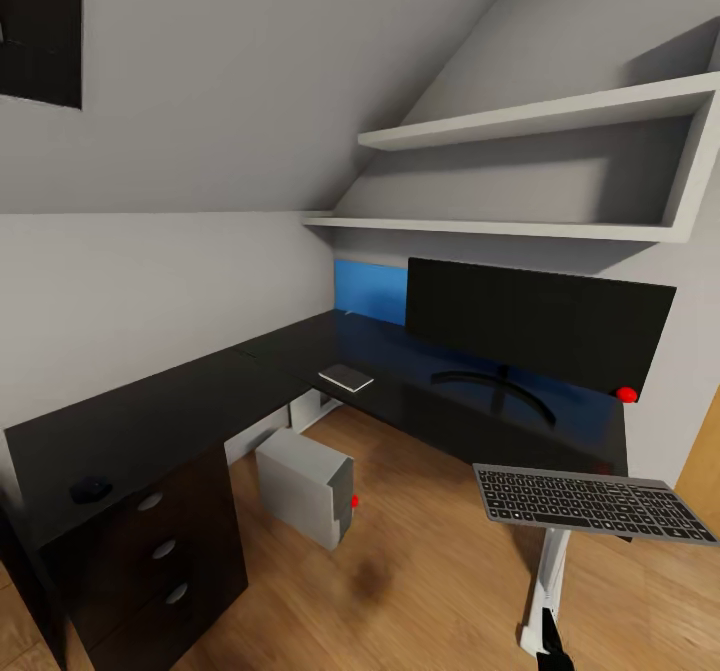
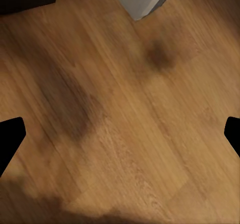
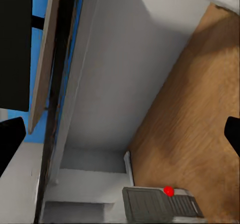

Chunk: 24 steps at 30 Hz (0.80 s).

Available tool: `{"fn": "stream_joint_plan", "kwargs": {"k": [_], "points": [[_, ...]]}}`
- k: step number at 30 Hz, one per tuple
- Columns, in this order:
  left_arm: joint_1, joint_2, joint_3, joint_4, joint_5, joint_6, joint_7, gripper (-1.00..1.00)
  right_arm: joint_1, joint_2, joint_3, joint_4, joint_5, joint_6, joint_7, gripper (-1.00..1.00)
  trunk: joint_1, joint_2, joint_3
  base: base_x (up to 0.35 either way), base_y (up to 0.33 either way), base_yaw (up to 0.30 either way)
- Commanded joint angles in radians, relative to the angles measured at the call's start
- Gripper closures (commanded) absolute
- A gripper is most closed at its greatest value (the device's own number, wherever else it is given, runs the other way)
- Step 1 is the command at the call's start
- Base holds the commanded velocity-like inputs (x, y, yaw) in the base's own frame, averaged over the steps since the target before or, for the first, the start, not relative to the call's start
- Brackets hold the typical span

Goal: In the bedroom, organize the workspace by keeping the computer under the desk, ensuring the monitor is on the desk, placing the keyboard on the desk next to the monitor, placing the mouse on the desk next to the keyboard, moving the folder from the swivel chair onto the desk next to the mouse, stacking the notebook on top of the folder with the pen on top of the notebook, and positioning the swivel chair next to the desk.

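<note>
The black monitor (image 1: 540,321) stands on the L-shaped black desk (image 1: 180,411). A grey keyboard (image 1: 590,504) hangs level in the air off the desk's right end, over the desk's white leg. In the right wrist view the keyboard (image 3: 44,58) shows edge-on beside one fingertip, and my right gripper (image 3: 122,136) is open with its fingers wide apart. The grey computer (image 1: 305,486) sits on the floor under the desk. A dark mouse (image 1: 90,489) lies on the left wing and a flat dark notebook (image 1: 346,378) near the corner. My left gripper (image 2: 122,136) hangs open over bare floor.
Two white shelves (image 1: 520,121) run above the monitor under a sloped ceiling. Drawers (image 1: 165,551) fill the desk's left end. Wooden floor (image 1: 430,571) spreads in front of the desk. A brown door edge (image 1: 703,471) stands right of the desk.
</note>
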Motion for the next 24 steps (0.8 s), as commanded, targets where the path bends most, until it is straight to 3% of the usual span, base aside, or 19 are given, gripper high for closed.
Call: {"fn": "stream_joint_plan", "kwargs": {"k": [1, 3, 5, 6, 7, 8, 9, 11, 12, 14, 17, 18, 20, 24], "points": [[-0.002, 0.001, -0.008, -0.002, 0.004, -0.008, 0.007, -1.00, -0.001, -0.001, 0.014, 0.004, 0.000, -0.009, -0.031, -1.00, 0.000, -0.001, -0.001, 0.000, 0.000, 0.000], [-0.002, 0.001, -0.008, -0.002, 0.003, -0.008, 0.007, -1.00, -0.003, -0.002, 0.023, 0.008, 0.035, -0.018, -0.155, -1.00, 0.000, -0.001, -0.001, 0.000, 0.000, 0.000], [-0.002, 0.001, -0.008, -0.002, 0.003, -0.008, 0.007, -1.00, -0.006, -0.003, 0.031, 0.009, 0.124, -0.026, -0.343, -1.00, 0.000, -0.001, -0.001, 0.000, 0.000, 0.000], [-0.002, 0.001, -0.008, -0.002, 0.003, -0.008, 0.007, -1.00, -0.007, -0.004, 0.032, 0.009, 0.154, -0.029, -0.388, -1.00, 0.000, -0.001, -0.001, 0.000, 0.000, 0.000], [-0.002, 0.001, -0.008, -0.002, 0.003, -0.008, 0.006, -1.00, -0.010, -0.008, 0.035, 0.006, 0.326, -0.051, -0.585, -1.00, 0.000, -0.001, -0.001, 0.000, 0.000, 0.000], [-0.002, 0.001, -0.008, -0.002, 0.003, -0.008, 0.006, -1.00, -0.011, -0.009, 0.035, 0.005, 0.361, -0.053, -0.620, -1.00, 0.000, -0.001, -0.001, 0.000, 0.000, 0.000], [-0.002, -0.002, -0.008, -0.002, 0.003, -0.008, 0.006, -1.00, -0.012, -0.010, 0.035, 0.003, 0.430, -0.054, -0.691, -1.00, 0.000, -0.001, -0.001, 0.000, 0.000, 0.000], [-0.002, -0.004, -0.008, -0.002, 0.003, -0.008, 0.006, -1.00, -0.013, -0.010, 0.035, -0.001, 0.494, -0.049, -0.759, -1.00, 0.000, -0.001, -0.001, 0.000, 0.000, 0.000], [-0.002, -0.007, -0.008, -0.001, 0.003, -0.008, 0.006, -1.00, -0.017, -0.011, 0.035, -0.009, 0.545, -0.030, -0.822, -1.00, 0.000, -0.001, -0.001, 0.000, 0.000, 0.000], [-0.002, -0.011, -0.008, 0.004, 0.003, -0.008, 0.005, -1.00, -0.020, -0.011, 0.035, -0.023, 0.581, 0.008, -0.877, -1.00, 0.000, -0.001, -0.001, 0.000, 0.000, 0.000], [-0.002, -0.023, -0.008, 0.023, 0.003, -0.008, 0.004, -1.00, -0.023, -0.016, 0.033, -0.062, 0.620, 0.132, -0.965, -1.00, 0.000, -0.001, -0.001, 0.000, 0.000, 0.000], [-0.002, -0.031, -0.008, 0.031, 0.002, -0.008, 0.004, -1.00, -0.024, -0.024, 0.032, -0.079, 0.630, 0.204, -0.995, -1.00, 0.000, -0.001, -0.001, 0.000, 0.000, 0.000], [-0.002, -0.039, -0.008, 0.039, 0.002, -0.008, 0.004, -1.00, -0.024, -0.040, 0.031, -0.098, 0.638, 0.297, -1.020, -1.00, 0.000, -0.001, -0.001, 0.000, 0.000, 0.000], [-0.002, -0.044, -0.008, 0.044, 0.002, -0.008, 0.004, -1.00, -0.025, -0.058, 0.030, -0.114, 0.647, 0.362, -1.034, -1.00, 0.000, -0.001, -0.001, 0.000, 0.000, 0.000]]}}
